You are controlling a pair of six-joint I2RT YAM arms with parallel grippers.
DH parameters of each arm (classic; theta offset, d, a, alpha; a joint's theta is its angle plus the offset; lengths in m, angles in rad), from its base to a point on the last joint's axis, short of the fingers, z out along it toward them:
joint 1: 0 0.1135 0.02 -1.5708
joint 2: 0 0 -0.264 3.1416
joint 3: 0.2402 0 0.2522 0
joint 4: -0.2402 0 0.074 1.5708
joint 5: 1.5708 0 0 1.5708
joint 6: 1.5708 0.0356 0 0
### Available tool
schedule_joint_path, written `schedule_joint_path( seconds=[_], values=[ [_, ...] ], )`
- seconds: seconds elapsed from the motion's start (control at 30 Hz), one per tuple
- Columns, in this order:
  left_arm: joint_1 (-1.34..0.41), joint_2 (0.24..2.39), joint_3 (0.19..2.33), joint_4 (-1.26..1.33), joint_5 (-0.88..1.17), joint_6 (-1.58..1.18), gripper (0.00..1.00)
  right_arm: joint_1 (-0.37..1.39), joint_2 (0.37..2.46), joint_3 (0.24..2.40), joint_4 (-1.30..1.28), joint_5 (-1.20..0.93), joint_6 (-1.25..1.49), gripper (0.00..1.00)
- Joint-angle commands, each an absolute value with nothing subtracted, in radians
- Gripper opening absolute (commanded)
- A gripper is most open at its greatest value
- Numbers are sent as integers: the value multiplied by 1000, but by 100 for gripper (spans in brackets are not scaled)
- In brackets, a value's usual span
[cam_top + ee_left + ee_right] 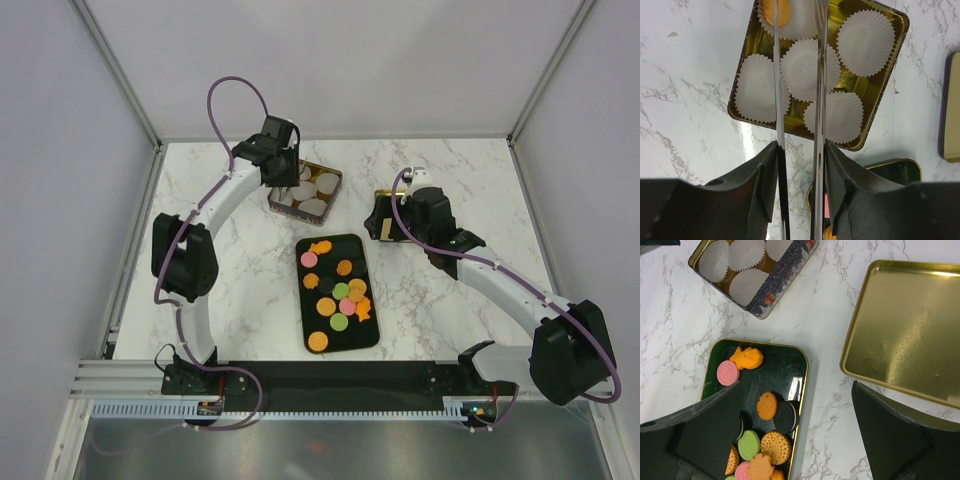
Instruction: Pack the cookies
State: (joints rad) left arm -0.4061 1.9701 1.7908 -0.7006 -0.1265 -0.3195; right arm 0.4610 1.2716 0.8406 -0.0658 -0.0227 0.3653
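Note:
The cookies (340, 296), orange, pink, green and dark brown, lie on a black tray (355, 250) at the table's middle. In the right wrist view a pink one (727, 372), an irregular orange one (747, 358) and a dark brown one (786, 417) show. A gold tin (334, 192) holds white paper cups (865, 42). One orange cookie (782, 12) lies in the tin's far cup. My left gripper (799, 145) hangs over the tin; each finger carries a long thin metal blade, and the blades stand apart with nothing between them. My right gripper (796, 390) is wide open and empty partly over a gold lid.
A gold lid (910, 325) lies upside down right of the tray, partly under my right gripper (383, 215). The tin (785, 280) stands behind the tray, its wall patterned. Grey walls close in the marble table at the back and both sides.

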Motion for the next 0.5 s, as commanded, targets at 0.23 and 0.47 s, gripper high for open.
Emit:
schedule_joint_path(
  seconds=[0.23,0.47],
  values=[
    [-486,1666,1666,-673,-89,-255,47,465,1253,874,-49,-17,351,98],
    [-538,1361,1340,-733,-34,-249,47,465,1252,884,-58,-20,350,98]
  ],
)
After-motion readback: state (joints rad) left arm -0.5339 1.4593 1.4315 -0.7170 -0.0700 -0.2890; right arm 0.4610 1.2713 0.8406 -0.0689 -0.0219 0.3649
